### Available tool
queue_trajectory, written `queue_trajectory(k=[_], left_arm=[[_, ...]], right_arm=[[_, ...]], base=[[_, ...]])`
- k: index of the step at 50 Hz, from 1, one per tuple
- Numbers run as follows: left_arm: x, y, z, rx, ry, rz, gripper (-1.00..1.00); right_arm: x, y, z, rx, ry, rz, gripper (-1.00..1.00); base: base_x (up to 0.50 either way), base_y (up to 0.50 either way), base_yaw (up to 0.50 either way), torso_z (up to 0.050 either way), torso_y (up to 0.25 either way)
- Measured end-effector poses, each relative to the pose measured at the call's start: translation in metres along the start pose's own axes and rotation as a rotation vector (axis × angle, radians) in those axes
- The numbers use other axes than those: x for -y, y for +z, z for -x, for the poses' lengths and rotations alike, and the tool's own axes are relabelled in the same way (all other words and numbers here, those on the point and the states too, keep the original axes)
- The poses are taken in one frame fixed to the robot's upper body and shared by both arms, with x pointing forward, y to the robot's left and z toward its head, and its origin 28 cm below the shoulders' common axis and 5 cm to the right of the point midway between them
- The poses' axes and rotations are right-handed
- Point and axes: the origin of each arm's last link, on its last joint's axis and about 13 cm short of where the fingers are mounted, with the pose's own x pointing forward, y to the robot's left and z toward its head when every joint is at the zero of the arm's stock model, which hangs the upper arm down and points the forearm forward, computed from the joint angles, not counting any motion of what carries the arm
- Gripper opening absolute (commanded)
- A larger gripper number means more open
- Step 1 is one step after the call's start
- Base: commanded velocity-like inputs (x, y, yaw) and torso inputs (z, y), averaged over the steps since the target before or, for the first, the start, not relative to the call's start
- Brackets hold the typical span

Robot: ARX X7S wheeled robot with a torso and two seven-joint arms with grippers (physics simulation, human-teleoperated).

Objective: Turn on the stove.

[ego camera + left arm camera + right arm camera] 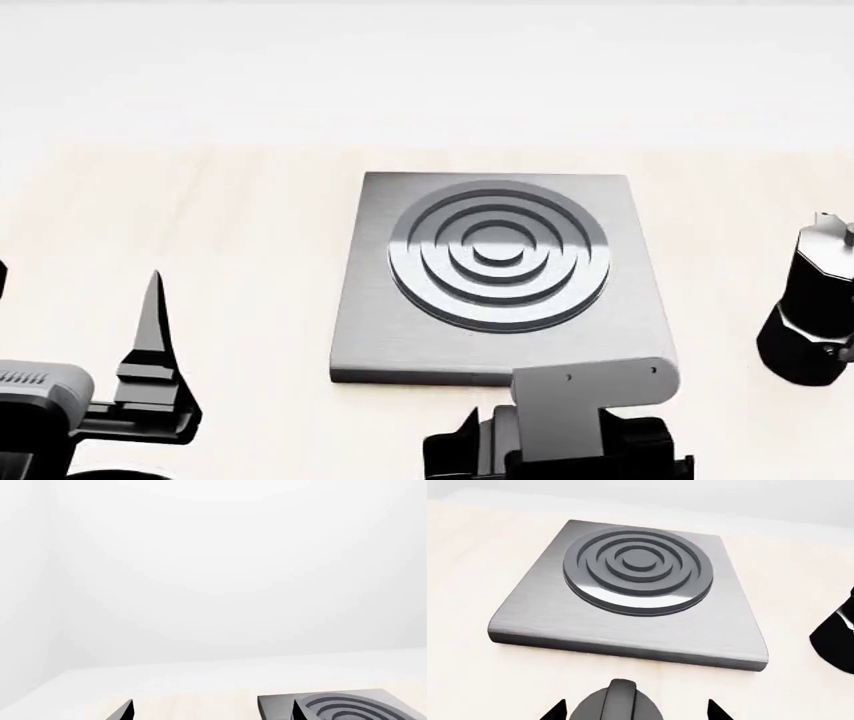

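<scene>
The stove (497,275) is a flat grey metal slab with a raised ring burner, in the middle of the pale table. Its small round knob (619,704), with an upright ridge, sits just in front of the slab (627,600). My right gripper (634,712) is open, one fingertip on each side of the knob and a gap on both sides. In the head view the right wrist (587,410) hides the knob. My left gripper (210,713) is open and holds nothing, left of the stove (347,705) and above the table.
A black moka pot (811,310) stands on the table to the right of the stove, and also shows at the edge of the right wrist view as the moka pot (837,640). A white wall rises behind the table's far edge (220,667).
</scene>
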Motion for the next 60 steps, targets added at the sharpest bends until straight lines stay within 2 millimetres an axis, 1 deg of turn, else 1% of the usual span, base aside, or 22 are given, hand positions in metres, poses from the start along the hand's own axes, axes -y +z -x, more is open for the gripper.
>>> queue_trajectory(k=[60], left_arm=[[-0.001,-0.001,-0.001,-0.002,0.006,-0.001,1.00]], right_arm=[[-0.005,-0.022,-0.020,-0.156,0.024,-0.005,1.00]], base=[[0.00,0.00,0.00,0.000,0.000]])
